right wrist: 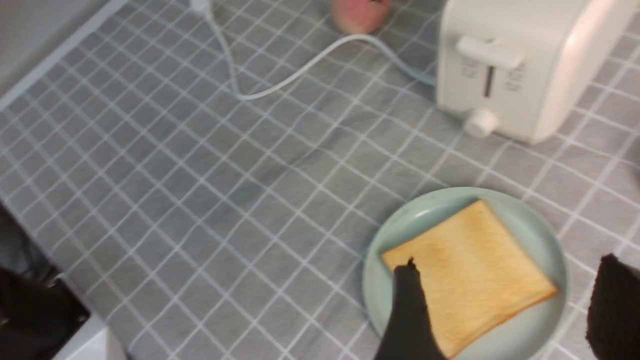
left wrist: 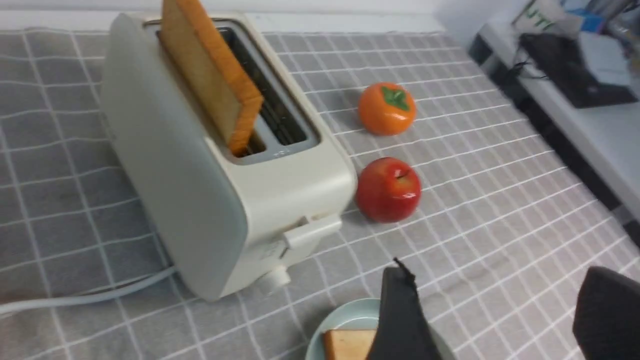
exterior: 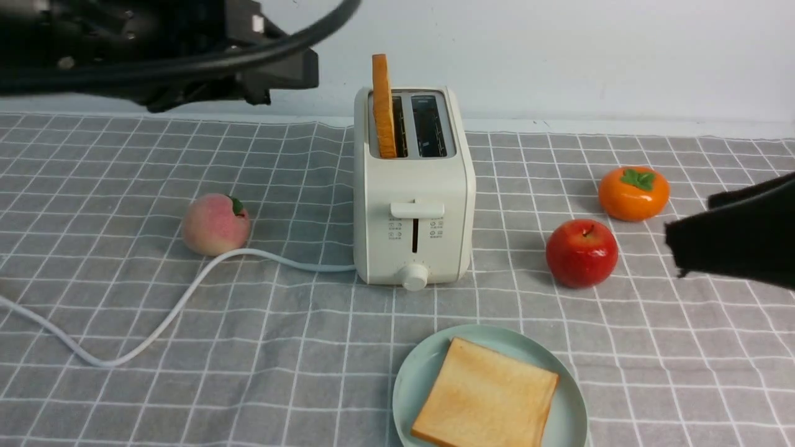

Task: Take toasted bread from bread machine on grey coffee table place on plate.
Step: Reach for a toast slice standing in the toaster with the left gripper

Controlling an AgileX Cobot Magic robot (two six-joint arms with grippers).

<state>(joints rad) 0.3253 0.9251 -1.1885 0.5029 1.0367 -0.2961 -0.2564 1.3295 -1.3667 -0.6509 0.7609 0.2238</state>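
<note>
The white bread machine (exterior: 413, 186) stands mid-way across the grey coffee table (exterior: 124, 186). One slice of toasted bread (exterior: 384, 105) sticks up from its left slot; the right slot looks empty. A second slice (exterior: 484, 397) lies flat on the mint-green plate (exterior: 410, 385) at the near edge. My right gripper (right wrist: 511, 260) hovers open high above the table, to the right of the plate (right wrist: 545, 240). My left gripper (left wrist: 500, 270) is open and empty, raised left of the bread machine (left wrist: 200, 165). In the front view it is a dark mass at the top left.
A peach (exterior: 215, 223) sits left of the toaster and the white cord (exterior: 186, 298) trails past it to the left edge. A red apple (exterior: 582, 252) and an orange persimmon (exterior: 633, 193) lie to the right. A side desk (left wrist: 575, 100) stands beyond the table.
</note>
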